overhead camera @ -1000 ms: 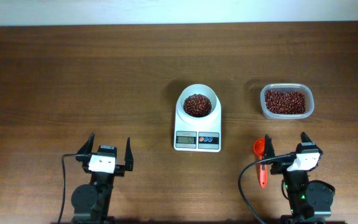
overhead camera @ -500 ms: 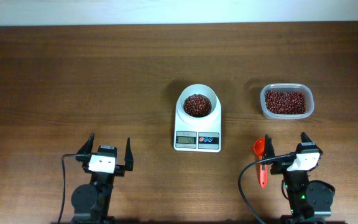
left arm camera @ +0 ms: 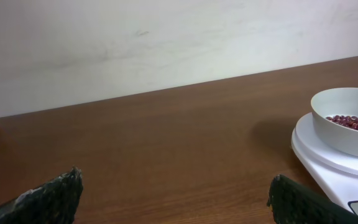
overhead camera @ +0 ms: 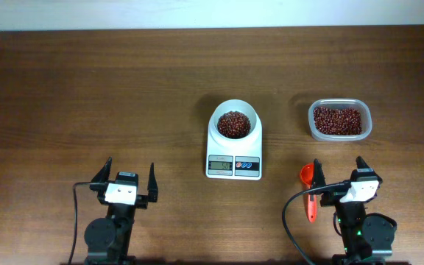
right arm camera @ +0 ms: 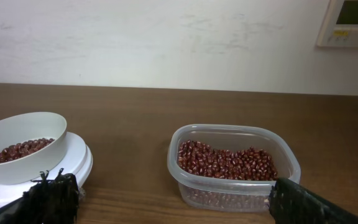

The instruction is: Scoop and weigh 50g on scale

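The left claw [overhead camera: 130, 173] and right claw [overhead camera: 337, 168] gape wide, holding nothing, low in the frame; the scale [overhead camera: 233, 158] (beans [overhead camera: 233, 124] in its bowl [overhead camera: 233, 105]) sits centre.

One scale [overhead camera: 233, 166] with one white bowl [overhead camera: 233, 104] on it, one clear tub [overhead camera: 369, 121] of red beans [overhead camera: 337, 120], one orange scoop [overhead camera: 308, 175], and two arms: one left gripper [overhead camera: 130, 163], one right gripper [overhead camera: 337, 162].

The digits on the display [overhead camera: 220, 166] of the scale [overhead camera: 250, 151] are too small to read from overhead. The left wrist view crops the scale at its right and bottom edges. A black cable [overhead camera: 291, 206] seems to cover part of the orange scoop [overhead camera: 309, 193].
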Action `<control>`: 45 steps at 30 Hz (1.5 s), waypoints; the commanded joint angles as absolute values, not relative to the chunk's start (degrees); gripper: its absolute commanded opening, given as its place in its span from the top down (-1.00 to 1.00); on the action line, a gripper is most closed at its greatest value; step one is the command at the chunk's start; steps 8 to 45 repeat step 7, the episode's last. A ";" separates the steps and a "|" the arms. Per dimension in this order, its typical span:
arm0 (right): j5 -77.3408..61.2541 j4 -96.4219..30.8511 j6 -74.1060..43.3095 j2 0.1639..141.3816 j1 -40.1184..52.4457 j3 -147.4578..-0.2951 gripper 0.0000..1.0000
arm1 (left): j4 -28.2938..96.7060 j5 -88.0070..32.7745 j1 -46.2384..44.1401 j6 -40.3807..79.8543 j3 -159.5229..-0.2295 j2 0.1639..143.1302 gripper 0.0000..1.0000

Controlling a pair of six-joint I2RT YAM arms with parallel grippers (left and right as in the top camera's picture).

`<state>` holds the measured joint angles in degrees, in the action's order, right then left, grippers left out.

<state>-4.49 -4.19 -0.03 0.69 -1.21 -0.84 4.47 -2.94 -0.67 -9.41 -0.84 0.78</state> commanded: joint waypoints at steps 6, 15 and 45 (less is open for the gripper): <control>-4.23 -4.19 0.03 0.25 -1.58 -0.32 -0.98 | 4.58 -2.55 -0.62 -10.15 -0.49 0.47 -0.97; -4.23 -4.21 0.03 0.25 -1.58 -0.32 -0.98 | 4.58 -2.52 -0.62 -10.17 -0.49 0.47 -0.98; -4.23 -4.21 0.03 0.25 -1.58 -0.32 -0.98 | 4.58 -2.52 -0.62 -10.17 -0.49 0.47 -0.98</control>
